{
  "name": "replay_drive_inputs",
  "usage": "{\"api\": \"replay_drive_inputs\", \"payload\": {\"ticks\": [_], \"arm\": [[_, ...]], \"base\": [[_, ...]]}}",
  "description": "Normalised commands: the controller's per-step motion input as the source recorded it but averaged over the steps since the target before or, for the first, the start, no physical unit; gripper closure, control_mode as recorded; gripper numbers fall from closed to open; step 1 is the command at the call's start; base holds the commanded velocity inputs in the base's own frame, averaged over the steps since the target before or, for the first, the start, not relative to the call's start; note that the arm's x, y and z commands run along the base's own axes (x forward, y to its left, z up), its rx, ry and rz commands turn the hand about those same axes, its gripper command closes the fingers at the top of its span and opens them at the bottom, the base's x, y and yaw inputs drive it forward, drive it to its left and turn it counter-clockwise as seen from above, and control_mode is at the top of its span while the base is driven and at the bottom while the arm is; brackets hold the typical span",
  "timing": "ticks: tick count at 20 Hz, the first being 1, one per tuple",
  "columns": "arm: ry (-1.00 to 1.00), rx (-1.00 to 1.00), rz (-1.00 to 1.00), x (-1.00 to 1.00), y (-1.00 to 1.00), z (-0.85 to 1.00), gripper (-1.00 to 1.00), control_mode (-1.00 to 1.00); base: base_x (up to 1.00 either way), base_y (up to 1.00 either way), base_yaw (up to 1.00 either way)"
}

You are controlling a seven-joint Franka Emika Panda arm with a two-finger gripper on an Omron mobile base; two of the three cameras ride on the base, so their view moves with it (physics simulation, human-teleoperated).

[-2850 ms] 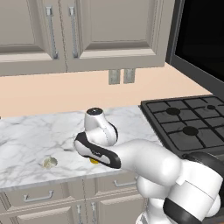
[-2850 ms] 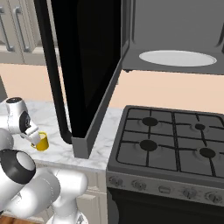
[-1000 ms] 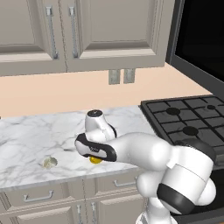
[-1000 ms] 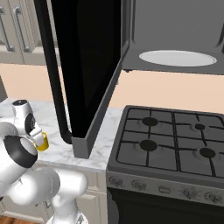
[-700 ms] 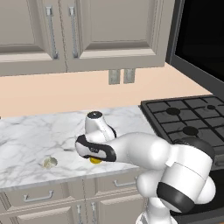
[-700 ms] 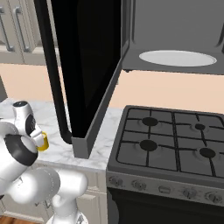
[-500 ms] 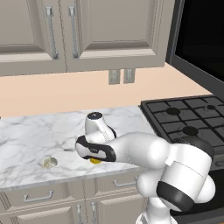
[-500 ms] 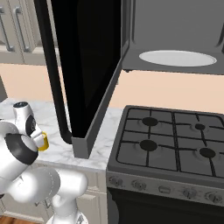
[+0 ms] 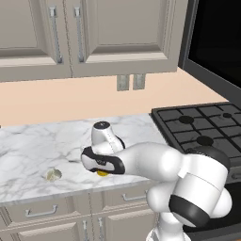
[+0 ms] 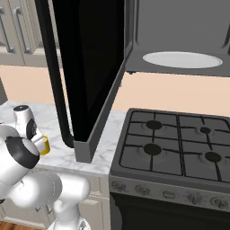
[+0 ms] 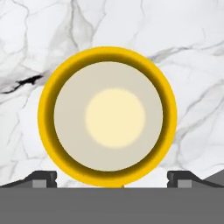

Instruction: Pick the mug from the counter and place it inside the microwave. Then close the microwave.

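The yellow mug [image 11: 107,116] stands upright on the white marble counter [image 11: 197,52], seen from straight above with its pale inside showing. My gripper [image 11: 111,178] is open, one fingertip [image 11: 43,179] on each side of the mug and apart from its wall. In the left base view my hand hangs low over the counter [image 9: 28,141] near its front edge, with a sliver of the mug [image 9: 102,172] beneath it. From the right, the mug [image 10: 44,145] peeks out beside my arm. The microwave [image 10: 179,40] stands open above the stove, its white turntable [image 10: 182,59] bare.
The black microwave door [image 10: 85,67] swings out over the counter's right end, close to the mug. A small pale lumpy object [image 9: 53,174] lies to the mug's left. The black gas stovetop [image 9: 202,127] adjoins the counter on the right. Beige wall cabinets [image 9: 94,33] hang behind.
Since the earliest frames my hand has sunk lower over the mug and the arm has bent further. Over the last second almost nothing moved; the jaws stayed open.
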Motion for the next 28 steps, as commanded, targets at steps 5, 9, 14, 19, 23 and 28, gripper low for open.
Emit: {"api": "replay_drive_inputs", "payload": {"ticks": [5, 9, 14, 19, 23, 28], "arm": [[0.0, 0.0, 0.0, -0.1, 0.0, -0.17, -1.0, -1.0], [0.0, 0.0, 0.0, -0.05, 0.0, -0.19, -1.0, -1.0], [0.0, 0.0, 0.0, 0.0, 0.0, -0.01, -1.0, -1.0], [0.0, 0.0, 0.0, 0.0, 0.0, 0.0, -1.0, -1.0], [0.0, 0.0, 0.0, 0.0, 0.0, 0.0, 1.0, -1.0], [0.0, 0.0, 0.0, 0.0, 0.0, 0.0, 1.0, -1.0]], "base": [[0.0, 0.0, 0.0], [0.0, 0.0, 0.0], [0.0, 0.0, 0.0], [0.0, 0.0, 0.0], [0.0, 0.0, 0.0], [0.0, 0.0, 0.0]]}}
